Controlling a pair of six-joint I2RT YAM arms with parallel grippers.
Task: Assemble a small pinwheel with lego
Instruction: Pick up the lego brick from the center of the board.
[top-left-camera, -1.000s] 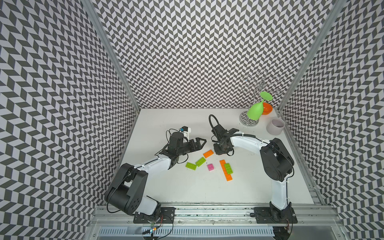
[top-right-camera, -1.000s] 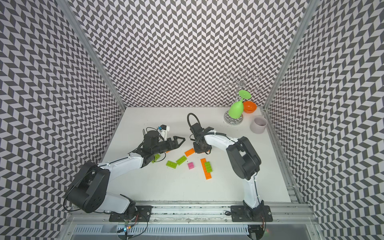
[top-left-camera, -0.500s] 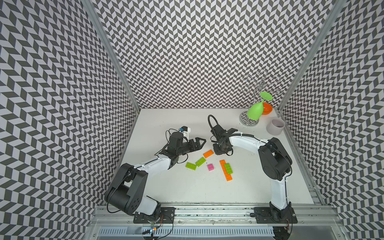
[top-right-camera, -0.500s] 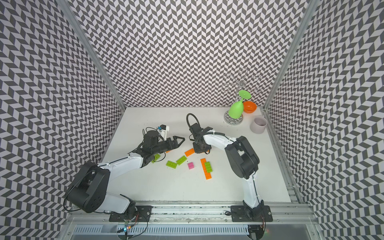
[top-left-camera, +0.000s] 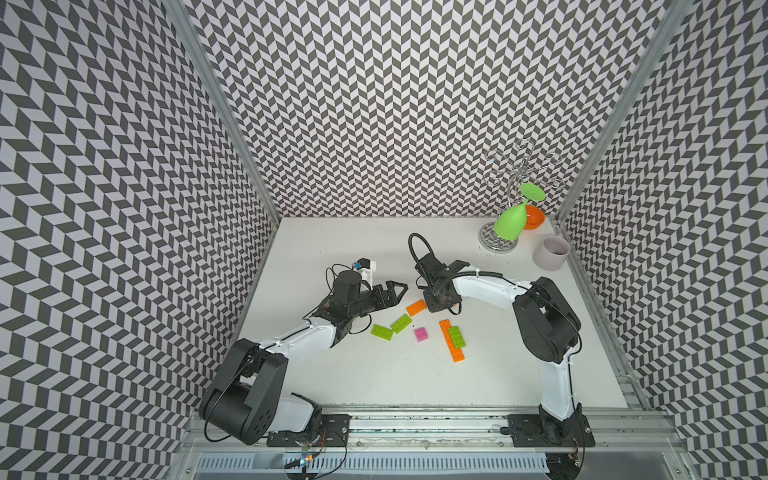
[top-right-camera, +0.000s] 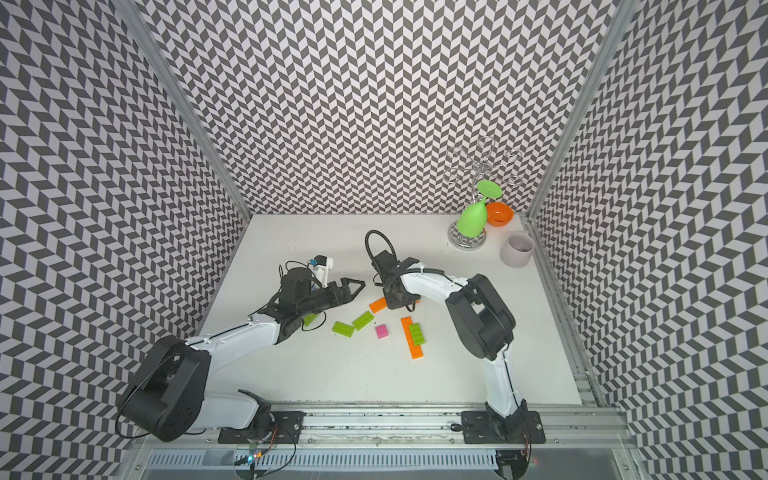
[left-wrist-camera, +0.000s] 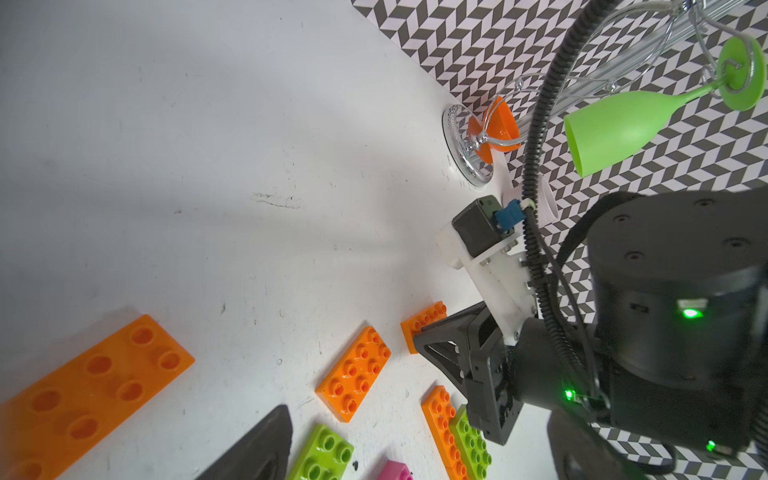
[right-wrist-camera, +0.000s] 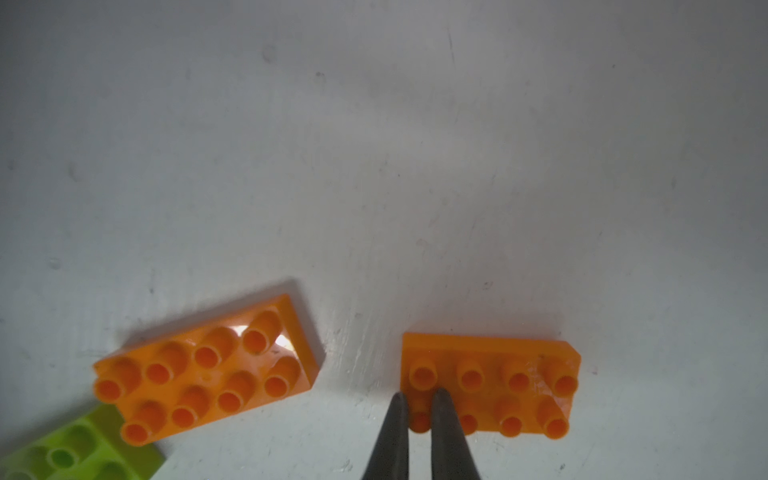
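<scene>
Listing your stock as it is lying: your right tool (right-wrist-camera: 420, 398) is pressing almost together on a corner stud of one orange brick (right-wrist-camera: 498, 374), which is resting flat on the counter (top-left-camera: 374, 249). That end grip is probably leaving the brick's face free for joining. The second orange brick (right-wrist-camera: 208, 374) is sitting just beside it, not touching. Your left tool (top-left-camera: 399, 291) is hanging spread and empty nearby, likely placed to steady a mate. The lime green bricks (top-left-camera: 382, 331), pink brick (top-left-camera: 421, 334) and long orange brick (top-left-camera: 446, 328) are lying loose, so nothing is forming a pinwheel yet
</scene>
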